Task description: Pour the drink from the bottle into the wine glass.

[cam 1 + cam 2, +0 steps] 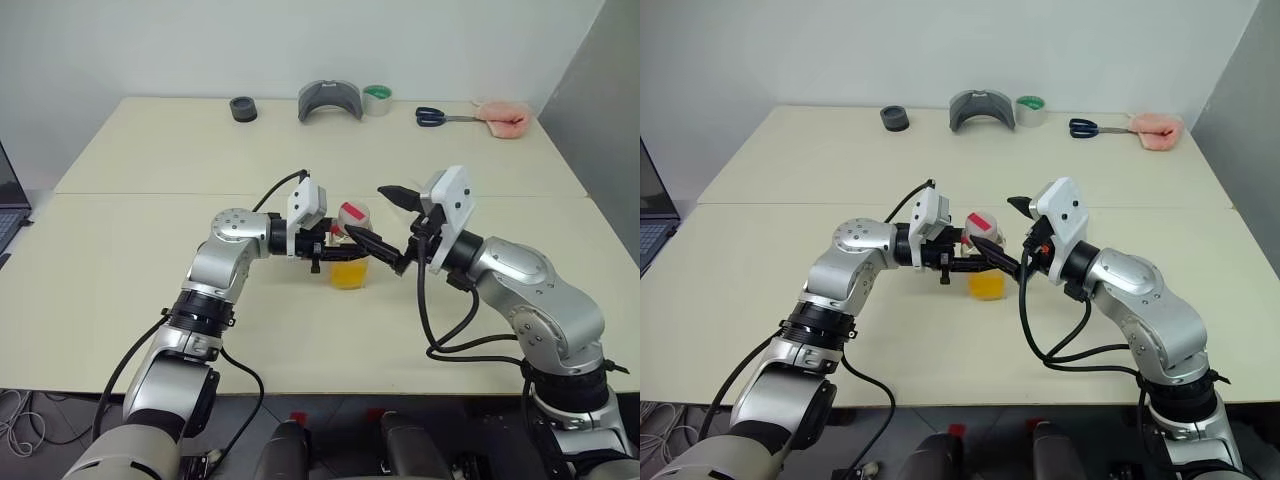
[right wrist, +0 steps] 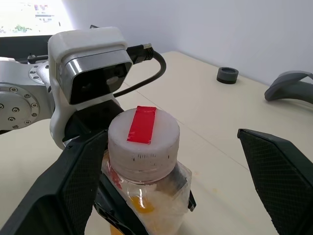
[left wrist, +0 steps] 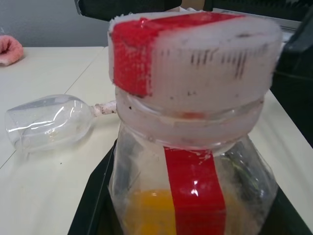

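While the left gripper (image 1: 325, 250) clamps the clear squarish plastic bottle (image 1: 350, 250), white-capped with red strip, at frame centre | right gripper (image 2: 176, 186) spread around the cap | clear wine glass (image 3: 49, 122) lies toppled

Looks like a lab or test room: plain white walls, two pale beige tables (image 1: 150, 170) pushed together, blue-handled scissors (image 1: 432, 117), a green tape roll (image 1: 377, 100), a laptop's edge (image 1: 10, 205).
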